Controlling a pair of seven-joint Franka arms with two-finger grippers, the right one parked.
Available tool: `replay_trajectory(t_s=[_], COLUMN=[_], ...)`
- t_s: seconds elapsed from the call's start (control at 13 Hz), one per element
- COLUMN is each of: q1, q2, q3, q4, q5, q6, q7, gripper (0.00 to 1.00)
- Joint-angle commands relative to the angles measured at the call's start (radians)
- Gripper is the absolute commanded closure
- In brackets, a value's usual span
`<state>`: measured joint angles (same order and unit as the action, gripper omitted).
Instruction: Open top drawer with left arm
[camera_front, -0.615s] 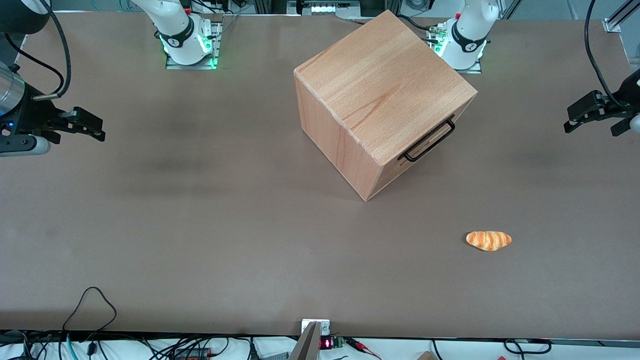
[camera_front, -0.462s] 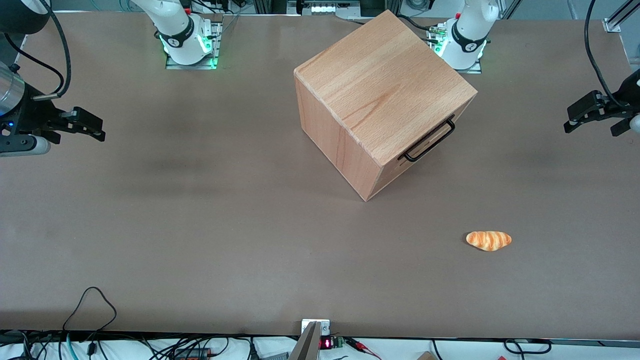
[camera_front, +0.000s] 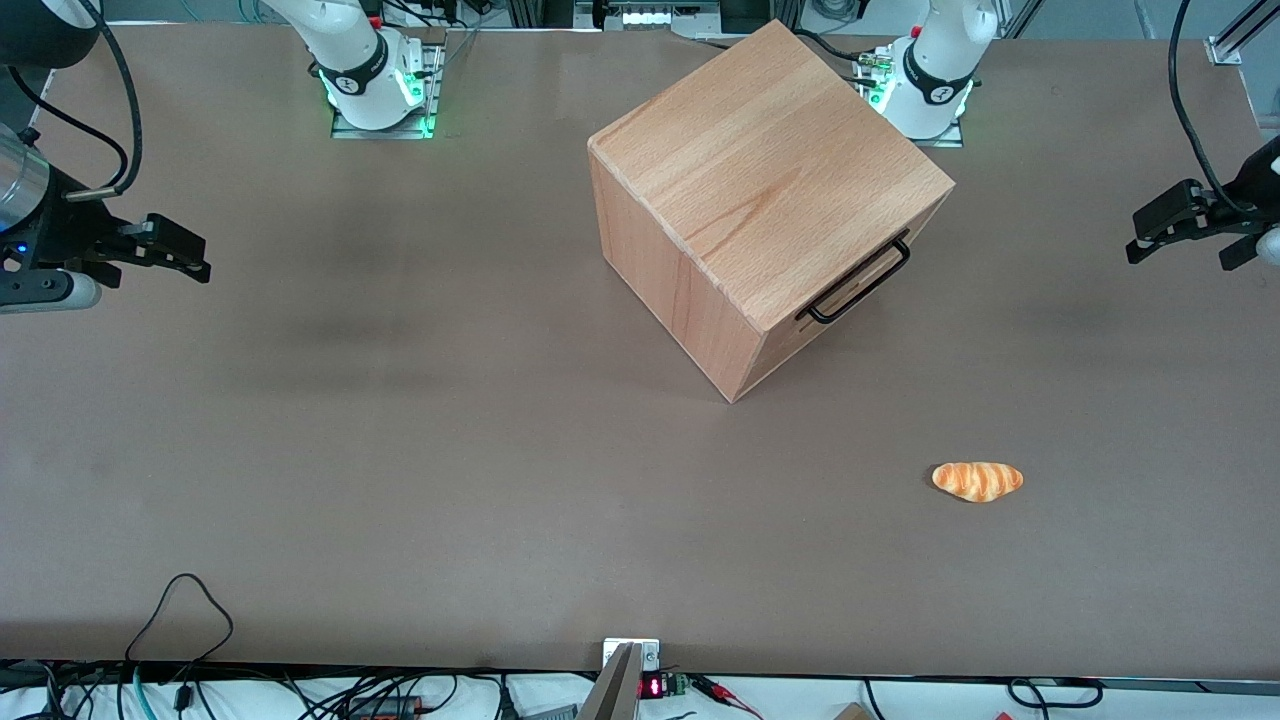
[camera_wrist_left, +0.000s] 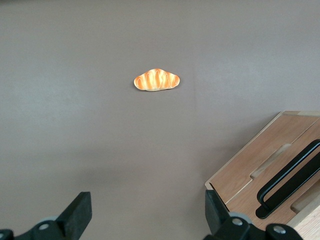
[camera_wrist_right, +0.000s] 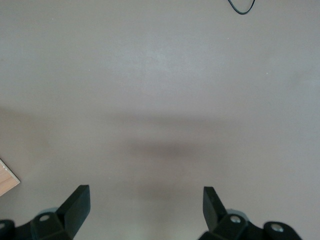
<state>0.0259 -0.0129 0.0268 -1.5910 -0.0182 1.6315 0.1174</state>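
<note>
The wooden cabinet (camera_front: 770, 180) stands mid-table, turned at an angle. Its top drawer (camera_front: 868, 268) is shut flush, and the black bar handle (camera_front: 858, 284) faces the working arm's end of the table. The left arm's gripper (camera_front: 1150, 232) hovers above the table well off toward that end, apart from the cabinet and open with nothing between its fingers. In the left wrist view the open gripper (camera_wrist_left: 147, 214) looks down on bare table, with the top drawer's front (camera_wrist_left: 247, 197) and handle (camera_wrist_left: 290, 177) beside one finger.
A small croissant (camera_front: 977, 481) lies on the table nearer the front camera than the cabinet, and it also shows in the wrist view as the croissant (camera_wrist_left: 156, 80). The two arm bases (camera_front: 935, 80) sit at the table's back edge. Cables hang at the front edge.
</note>
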Motion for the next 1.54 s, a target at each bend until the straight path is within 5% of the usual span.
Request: replay_trajectory(t_s=[0.0,0.54,0.85,1.46], q1=[-0.009,-0.014,-0.012,-0.012], q2=[0.054,0.068,0.083,0.151], q3=[0.001,-0.017,-0.048,-0.179], q4=[0.097,0.103,0.100,0.078], q5=[-0.017,-0.032,-0.032,-0.029], q6=[-0.025,-0.042,-0.042,-0.045], q7=[0.007,0.030,0.193,0.346], gripper=[0.00,0.00,0.00,0.00])
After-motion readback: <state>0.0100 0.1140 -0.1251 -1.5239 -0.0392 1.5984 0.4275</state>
